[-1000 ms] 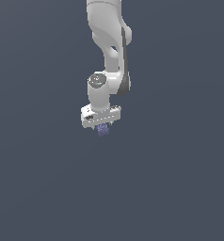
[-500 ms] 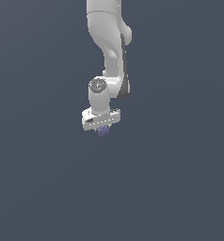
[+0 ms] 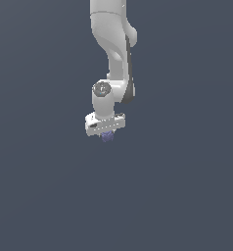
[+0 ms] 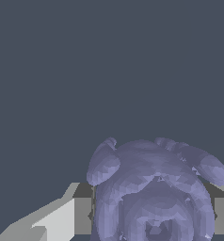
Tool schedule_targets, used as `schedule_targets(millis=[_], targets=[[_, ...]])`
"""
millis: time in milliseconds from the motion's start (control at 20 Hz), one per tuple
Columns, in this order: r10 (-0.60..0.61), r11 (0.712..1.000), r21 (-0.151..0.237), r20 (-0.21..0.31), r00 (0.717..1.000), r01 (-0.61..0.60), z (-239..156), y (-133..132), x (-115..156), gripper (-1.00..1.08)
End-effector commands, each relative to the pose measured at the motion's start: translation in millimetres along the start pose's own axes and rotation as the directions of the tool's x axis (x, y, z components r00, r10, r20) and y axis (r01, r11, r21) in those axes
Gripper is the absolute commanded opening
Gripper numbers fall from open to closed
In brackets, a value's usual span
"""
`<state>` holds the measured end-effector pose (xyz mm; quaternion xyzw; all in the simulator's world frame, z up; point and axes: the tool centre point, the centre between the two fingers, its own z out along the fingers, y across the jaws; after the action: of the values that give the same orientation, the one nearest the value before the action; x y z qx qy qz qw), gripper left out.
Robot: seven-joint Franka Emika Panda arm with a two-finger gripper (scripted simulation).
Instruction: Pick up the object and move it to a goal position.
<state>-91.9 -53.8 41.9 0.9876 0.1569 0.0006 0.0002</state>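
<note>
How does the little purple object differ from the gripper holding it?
Colour: the object is bluish-purple, the gripper white with grey fingers.
Shape: the object is rounded and lumpy, the gripper boxy and flat-faced.
Size: in the exterior view the object is much narrower than the gripper.
Shared: both hang together below the arm.

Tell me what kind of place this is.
Most likely a bare simulator scene, not a real room: flat grey-blue background, a smooth white arm, and its gripper holding a faceted purple object.
</note>
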Motion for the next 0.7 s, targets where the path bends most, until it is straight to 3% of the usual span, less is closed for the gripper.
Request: schedule_targets(millis=[0,300,650], targets=[[0.000,1.000,0.000,0.000,1.000,0.000,0,-1,1,-1.00],[0.000,1.000,0.000,0.000,1.000,0.000,-8,-14,20,-1.00],[0.000,1.000,0.000,0.001,1.000,0.000,-25,-42,64,-1.00]])
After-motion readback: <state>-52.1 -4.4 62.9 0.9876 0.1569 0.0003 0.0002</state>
